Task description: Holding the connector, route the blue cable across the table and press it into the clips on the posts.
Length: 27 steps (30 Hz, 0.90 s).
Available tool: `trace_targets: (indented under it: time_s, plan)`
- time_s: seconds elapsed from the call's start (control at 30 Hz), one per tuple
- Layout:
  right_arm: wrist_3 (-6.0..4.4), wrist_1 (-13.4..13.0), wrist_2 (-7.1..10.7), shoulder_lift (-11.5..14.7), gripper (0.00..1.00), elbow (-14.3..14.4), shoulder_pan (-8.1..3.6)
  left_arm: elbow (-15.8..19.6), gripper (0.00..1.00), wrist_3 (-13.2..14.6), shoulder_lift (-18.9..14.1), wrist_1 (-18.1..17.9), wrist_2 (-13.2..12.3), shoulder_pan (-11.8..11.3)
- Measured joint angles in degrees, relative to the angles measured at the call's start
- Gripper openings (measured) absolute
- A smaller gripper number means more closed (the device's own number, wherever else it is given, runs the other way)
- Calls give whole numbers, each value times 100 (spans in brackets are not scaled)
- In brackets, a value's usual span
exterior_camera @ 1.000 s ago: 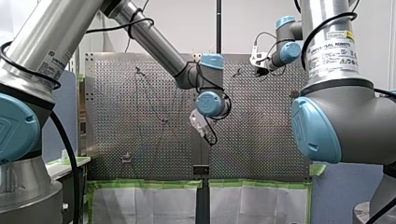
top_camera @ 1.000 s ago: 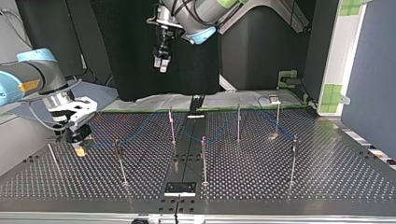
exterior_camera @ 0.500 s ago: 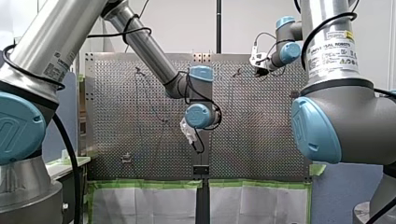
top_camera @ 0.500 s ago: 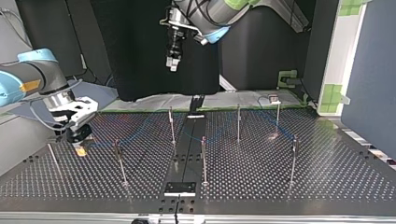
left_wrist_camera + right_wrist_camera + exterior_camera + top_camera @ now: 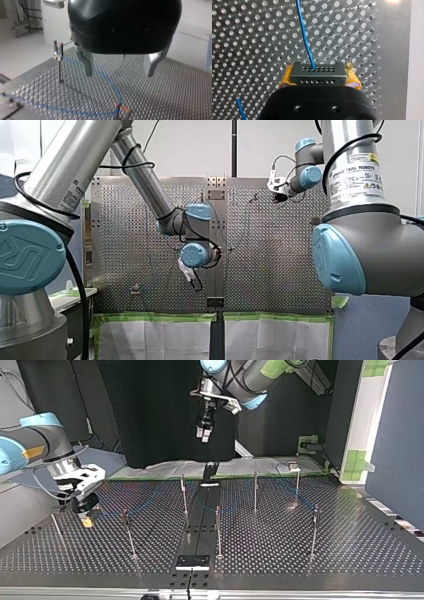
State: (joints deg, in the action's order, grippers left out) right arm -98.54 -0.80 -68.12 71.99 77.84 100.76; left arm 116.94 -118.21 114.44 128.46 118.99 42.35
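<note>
my right gripper's [image 5: 318, 75] body covers the near part of the connector [image 5: 317, 70], and only slivers of its yellow pads [image 5: 285, 81] show at either side. the blue cable [image 5: 304, 35] runs out of view ahead of it. near my left gripper [image 5: 120, 73], one post [image 5: 119, 113] is cut off and blurred. in the top view the clips [image 5: 217, 509] on the posts [image 5: 218, 535] are too small to tell whether cable sits in them.

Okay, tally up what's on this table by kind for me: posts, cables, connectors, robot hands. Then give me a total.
7 posts, counted in the top view
1 blue cable
1 connector
2 hands: my left hand open, my right hand shut on the connector
Total: 11
</note>
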Motion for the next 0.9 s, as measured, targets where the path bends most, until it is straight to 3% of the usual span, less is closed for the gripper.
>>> trace_targets:
  time_s: [0.23, 0.9]
  plan:
    - [0, 0, 3, -8, 0, 0, -5, 340, 100, 173, -2, -342, -3, -260]
    - [0, 8, 9, -5, 0, 0, -24, 1330, 100, 469, 2, -1329, 10, -329]
